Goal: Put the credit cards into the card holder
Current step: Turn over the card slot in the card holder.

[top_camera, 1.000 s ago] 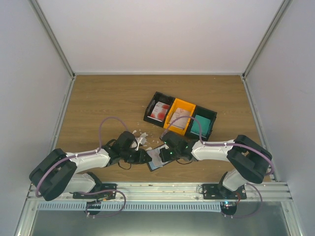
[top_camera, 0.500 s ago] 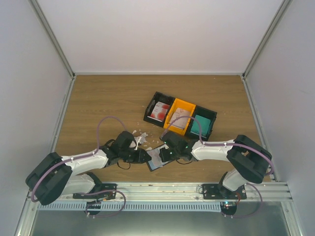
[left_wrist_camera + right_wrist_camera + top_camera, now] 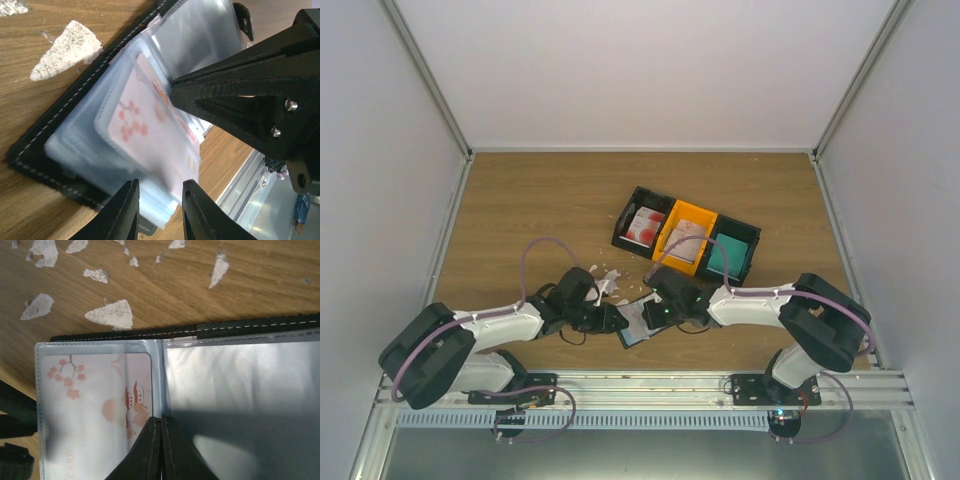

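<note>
The black card holder [image 3: 638, 324] lies open near the table's front edge, between both grippers. Its black stitched edge [image 3: 45, 150] and clear sleeves show in the left wrist view. A pale pinkish card [image 3: 150, 130] with blossom print sits inside a left-hand sleeve and also shows in the right wrist view [image 3: 95, 405]. My left gripper [image 3: 160, 200] is open, its fingers on either side of that sleeve's near corner. My right gripper [image 3: 161, 419] is shut, its tips resting at the fold between the sleeves. Its black body [image 3: 240, 95] hangs over the holder.
Three joined bins stand behind the holder: a black one with red-and-white cards [image 3: 645, 227], an orange one with pale cards [image 3: 686, 240], a black one with teal cards [image 3: 725, 255]. White scraps [image 3: 110, 315] lie on the wood beside the holder's edge [image 3: 250, 326].
The left arm dipped slightly and came back. Both grippers stay at the card holder.
</note>
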Robot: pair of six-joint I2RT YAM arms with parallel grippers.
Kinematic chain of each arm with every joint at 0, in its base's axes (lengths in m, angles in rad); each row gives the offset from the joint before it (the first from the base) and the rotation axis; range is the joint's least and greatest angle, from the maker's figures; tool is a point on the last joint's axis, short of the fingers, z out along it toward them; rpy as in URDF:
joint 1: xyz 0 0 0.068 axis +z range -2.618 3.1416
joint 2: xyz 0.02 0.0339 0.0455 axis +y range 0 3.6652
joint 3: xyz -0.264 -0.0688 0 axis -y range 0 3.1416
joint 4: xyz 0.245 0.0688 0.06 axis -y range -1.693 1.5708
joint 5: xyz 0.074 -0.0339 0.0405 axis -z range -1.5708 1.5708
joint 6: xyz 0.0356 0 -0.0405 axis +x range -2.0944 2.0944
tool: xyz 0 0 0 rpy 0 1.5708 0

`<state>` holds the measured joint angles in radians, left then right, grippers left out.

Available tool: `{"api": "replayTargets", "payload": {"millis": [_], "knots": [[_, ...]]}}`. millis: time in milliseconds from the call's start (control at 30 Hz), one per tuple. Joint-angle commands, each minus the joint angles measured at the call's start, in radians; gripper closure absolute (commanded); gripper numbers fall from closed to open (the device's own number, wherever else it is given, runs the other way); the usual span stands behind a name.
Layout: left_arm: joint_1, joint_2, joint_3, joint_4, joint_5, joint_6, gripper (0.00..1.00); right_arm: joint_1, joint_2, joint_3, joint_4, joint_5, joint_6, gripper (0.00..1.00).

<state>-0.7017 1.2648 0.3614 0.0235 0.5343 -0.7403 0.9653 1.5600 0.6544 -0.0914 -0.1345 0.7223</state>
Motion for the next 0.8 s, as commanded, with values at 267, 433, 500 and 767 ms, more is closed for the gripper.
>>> {"api": "replayTargets", "payload": {"millis": [267, 433, 500, 767], "knots": [[-0.007, 0.043, 0.019, 0.104, 0.032, 0.006, 0.72, 0.014, 0.077, -0.020, -0.002, -0.030, -0.005, 0.97], [-0.007, 0.070, 0.028, 0.144, 0.056, 0.005, 0.67, 0.015, 0.064, -0.019, -0.001, -0.027, -0.006, 0.97], [-0.007, 0.082, 0.039, 0.158, 0.065, 0.007, 0.66, 0.014, 0.058, -0.018, -0.002, -0.023, -0.006, 0.96], [-0.007, 0.151, 0.095, 0.205, 0.107, 0.028, 0.62, 0.014, -0.063, 0.028, -0.101, 0.118, 0.012, 0.87]]}}
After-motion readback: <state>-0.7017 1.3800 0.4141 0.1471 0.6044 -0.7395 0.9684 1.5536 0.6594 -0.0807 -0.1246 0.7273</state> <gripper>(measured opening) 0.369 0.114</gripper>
